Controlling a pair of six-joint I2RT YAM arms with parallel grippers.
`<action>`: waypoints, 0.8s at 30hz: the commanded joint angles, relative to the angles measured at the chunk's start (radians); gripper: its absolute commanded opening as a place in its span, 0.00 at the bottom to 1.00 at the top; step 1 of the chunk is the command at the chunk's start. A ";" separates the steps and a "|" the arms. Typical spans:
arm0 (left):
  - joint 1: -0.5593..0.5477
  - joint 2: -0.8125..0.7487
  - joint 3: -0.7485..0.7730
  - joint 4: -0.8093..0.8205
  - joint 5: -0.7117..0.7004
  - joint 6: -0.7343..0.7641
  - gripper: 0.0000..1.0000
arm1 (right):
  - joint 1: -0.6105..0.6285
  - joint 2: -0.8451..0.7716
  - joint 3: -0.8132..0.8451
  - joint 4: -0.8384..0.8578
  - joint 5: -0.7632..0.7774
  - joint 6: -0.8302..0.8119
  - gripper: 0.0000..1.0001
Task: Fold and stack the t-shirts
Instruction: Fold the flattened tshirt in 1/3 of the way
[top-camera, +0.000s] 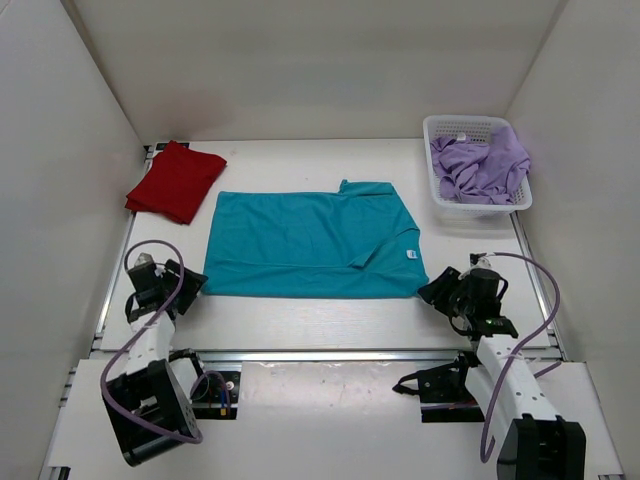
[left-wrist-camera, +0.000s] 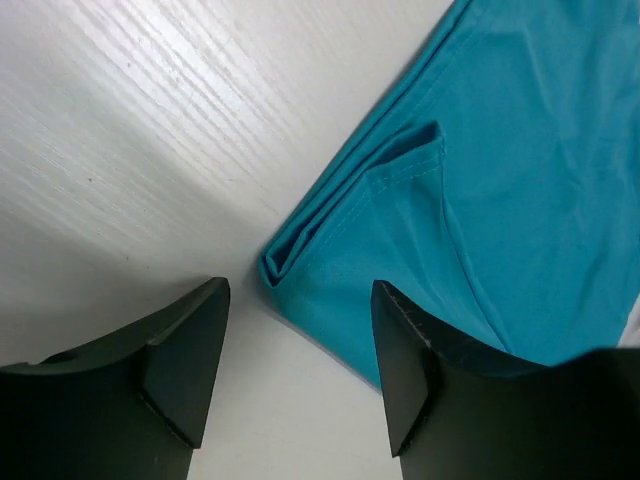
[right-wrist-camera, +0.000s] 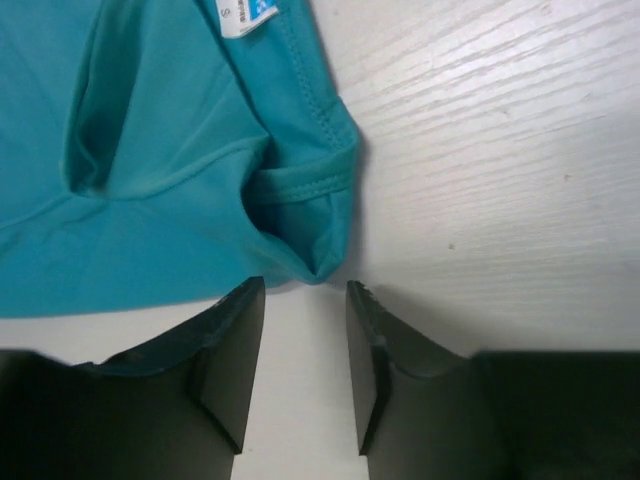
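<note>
Teal t-shirt (top-camera: 310, 245) lies part-folded, flat at table centre, with left gripper (left-wrist-camera: 300, 300) at its 8 o'clock corner and right gripper (right-wrist-camera: 305, 300) at its 4 o'clock corner, both parted and empty, evidently stationed to pinch the near edge for the next fold.

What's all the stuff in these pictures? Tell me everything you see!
red t-shirt: one, deep red, folded at the table's far left.
teal t-shirt: one, teal, lying flat mid-table.
lavender t-shirt: one, pale purple, bunched in the basket.
basket: one, white, far right corner.
table: one, white, under everything.
left tool: one, black, open at the teal t-shirt's near-left corner.
right tool: one, black, open at its near-right corner.
</note>
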 joint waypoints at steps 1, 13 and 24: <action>-0.011 -0.059 0.066 -0.125 -0.068 0.063 0.71 | 0.009 -0.017 0.071 -0.049 0.031 -0.018 0.38; -0.544 0.036 0.090 0.129 -0.199 -0.029 0.33 | 0.351 0.330 0.338 0.074 0.085 -0.114 0.00; -0.604 0.177 0.047 0.356 -0.084 -0.101 0.31 | 0.454 0.730 0.486 0.236 0.071 -0.114 0.00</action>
